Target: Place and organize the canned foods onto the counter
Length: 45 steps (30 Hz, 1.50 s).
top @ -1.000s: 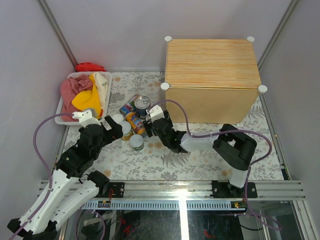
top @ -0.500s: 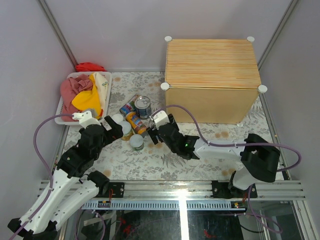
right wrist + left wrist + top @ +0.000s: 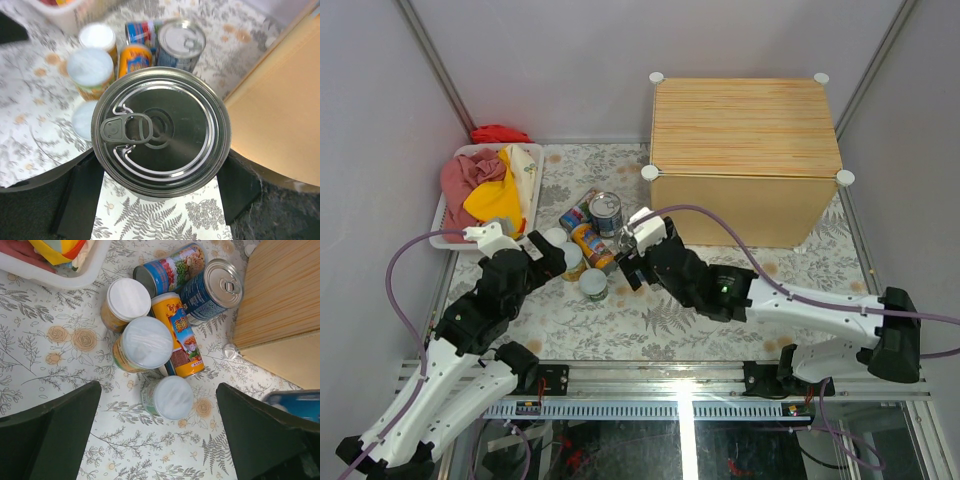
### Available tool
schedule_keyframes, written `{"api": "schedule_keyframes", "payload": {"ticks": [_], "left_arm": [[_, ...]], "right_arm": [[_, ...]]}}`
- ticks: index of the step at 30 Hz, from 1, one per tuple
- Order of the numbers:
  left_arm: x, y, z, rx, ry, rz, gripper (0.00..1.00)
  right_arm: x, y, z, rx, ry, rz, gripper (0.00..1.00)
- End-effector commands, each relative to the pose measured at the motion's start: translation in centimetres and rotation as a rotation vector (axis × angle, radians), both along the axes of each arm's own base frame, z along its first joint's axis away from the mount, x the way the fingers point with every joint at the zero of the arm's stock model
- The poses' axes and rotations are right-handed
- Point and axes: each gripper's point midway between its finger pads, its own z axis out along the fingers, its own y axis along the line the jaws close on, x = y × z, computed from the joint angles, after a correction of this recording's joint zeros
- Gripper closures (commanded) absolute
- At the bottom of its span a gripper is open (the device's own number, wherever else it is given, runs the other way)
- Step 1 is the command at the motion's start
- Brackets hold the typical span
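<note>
counter [image 3: 745, 130]: light wood-grain box with white round knobs at its top corners, at the far right of the table.
table cover [image 3: 620, 330]: pale floral sheet under the cans, the basket and the counter.
right gripper [image 3: 160, 170]: clamped on the held tin [image 3: 160, 132], one dark finger on each side of its body.
held tin: silver ring-pull top facing the wrist camera; over the table cover, just beside the counter's near left corner, not on the counter; a strip of blue label seen from the left wrist view; lifted clear of the cover.
left gripper [image 3: 157, 386]: spread wide, gripping nothing, hovering above the group of cans.
upright blue tin [image 3: 215, 290]: standing on the table cover, ring-pull top up, nearest of the group to the counter's corner knob.
lying blue can [image 3: 172, 267]: on its side, food picture on the label, touching the upright blue tin and the far jar.
slim orange can [image 3: 182, 337]: on its side between the jars and the upright blue tin.
far jar [image 3: 129, 300], near jar [image 3: 147, 342]: upright, white lids, orange-yellow bodies, pressed together.
short can [image 3: 170, 397]: upright, pale lid, just beside the near jar and the foot of the slim orange can.
basket [image 3: 60, 279]: white plastic, at the far left of the table; inside, a pink cloth [image 3: 460, 180], a yellow cloth [image 3: 490, 200] and a cream cloth [image 3: 523, 160], heaped above the rim.
red cloth [image 3: 500, 133]: outside the basket, behind it against the back wall.
</note>
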Motion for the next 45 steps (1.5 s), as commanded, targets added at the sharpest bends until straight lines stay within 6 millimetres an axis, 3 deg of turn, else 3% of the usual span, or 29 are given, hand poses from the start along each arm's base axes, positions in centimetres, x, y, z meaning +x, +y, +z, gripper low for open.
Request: {"api": "schedule_keyframes", "payload": {"ticks": [1,14,20,24,32,45], "left_arm": [[0.9,-0.3,1.1,-0.041,-0.063,0.02,0.0],[1.0,-0.6,1.9,-0.056,-0.075,0.012,0.0],[1.1,-0.7,2.1,-0.057,-0.075,0.012,0.0],[1.2,-0.9,2.2,-0.062,-0.072,0.009,0.0],[1.3,-1.3,2.1,-0.068,-0.064,-0.004,0.0],[1.2,-1.3,1.7,-0.049,-0.049,-0.018,0.0]], "right_arm": [[-0.2,-0.1,15.7,0.325,-0.152,0.004,1.0],[0.8,-3.8,29.1,0.392,-0.334,-0.097,1.0],[2.7,-6.3,31.9,0.335,-0.444,-0.217,1.0],[6.1,-9.8,32.6,0.342,-0.455,-0.325,1.0],[13.5,-17.5,32.0,0.301,-0.47,-0.536,1.0],[22.5,-29.5,32.5,0.311,-0.503,-0.83,1.0]]}}
